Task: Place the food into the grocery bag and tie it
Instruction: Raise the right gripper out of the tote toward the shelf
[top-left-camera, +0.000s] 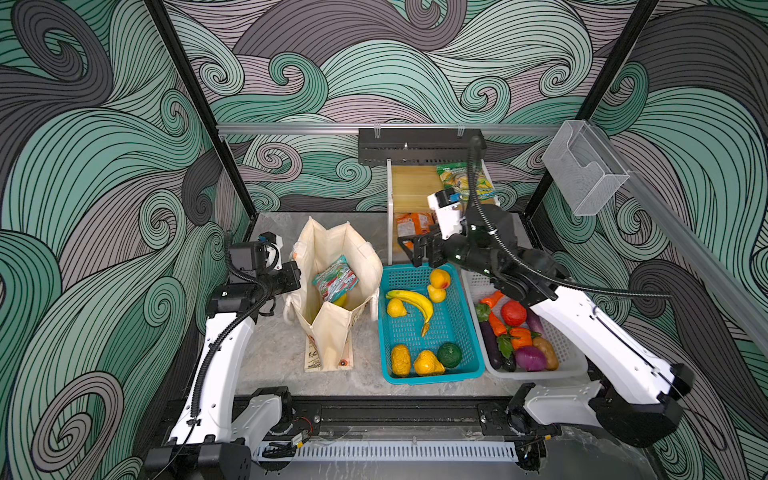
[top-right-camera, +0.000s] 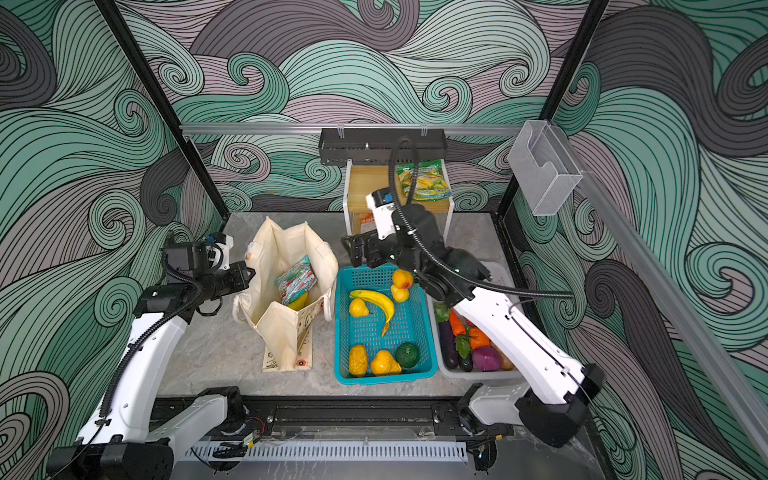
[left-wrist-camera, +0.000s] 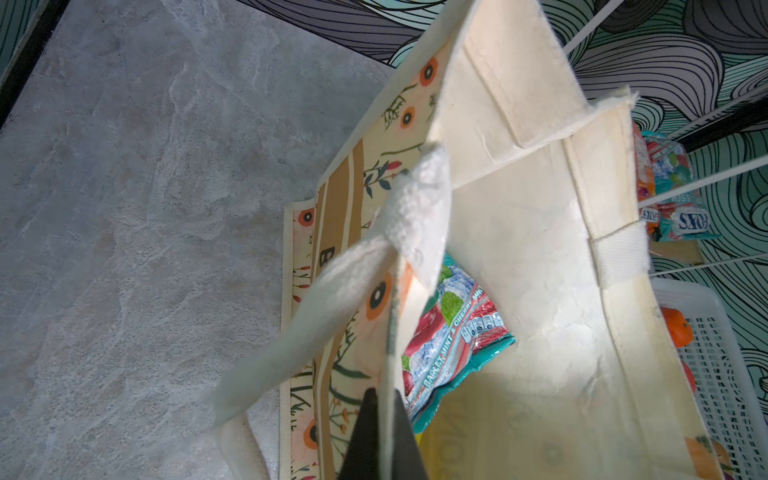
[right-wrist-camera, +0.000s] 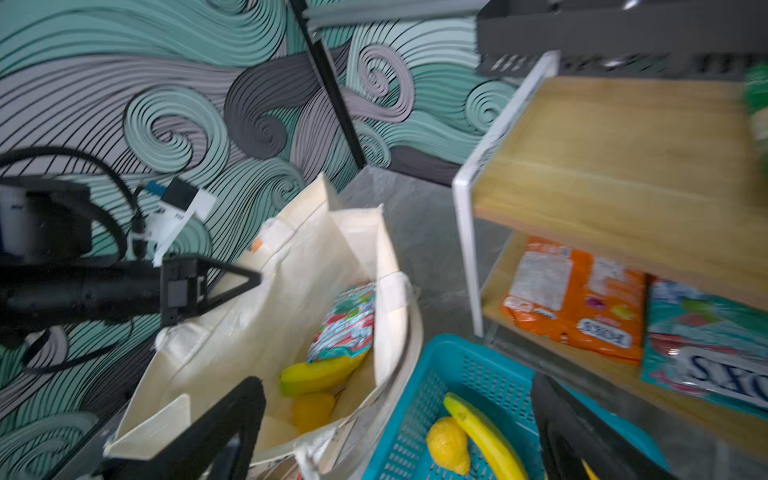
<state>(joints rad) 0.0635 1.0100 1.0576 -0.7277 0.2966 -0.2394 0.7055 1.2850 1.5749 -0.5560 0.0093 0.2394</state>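
Observation:
The cream floral grocery bag (top-left-camera: 332, 336) (top-right-camera: 276, 332) stands open on the table. My left gripper (top-left-camera: 297, 274) (left-wrist-camera: 388, 419) is shut on its left rim, holding the mouth open. Inside the bag lie a teal-red snack packet (top-left-camera: 336, 282) (left-wrist-camera: 451, 332) (right-wrist-camera: 345, 328) and a yellow banana (right-wrist-camera: 320, 372). My right gripper (top-left-camera: 415, 251) (right-wrist-camera: 399, 390) hangs open and empty over the far edge of the teal basket (top-left-camera: 432, 376), just right of the bag. More food stays in that basket, among it a banana (top-left-camera: 413, 299) (right-wrist-camera: 482, 432).
A white basket (top-left-camera: 540, 374) of vegetables sits right of the teal one, partly under my right arm. At the back, a wooden shelf (top-left-camera: 411, 187) holds a green-yellow packet (top-left-camera: 465, 180) on top and an orange packet (top-left-camera: 413, 224) (right-wrist-camera: 577, 299) below.

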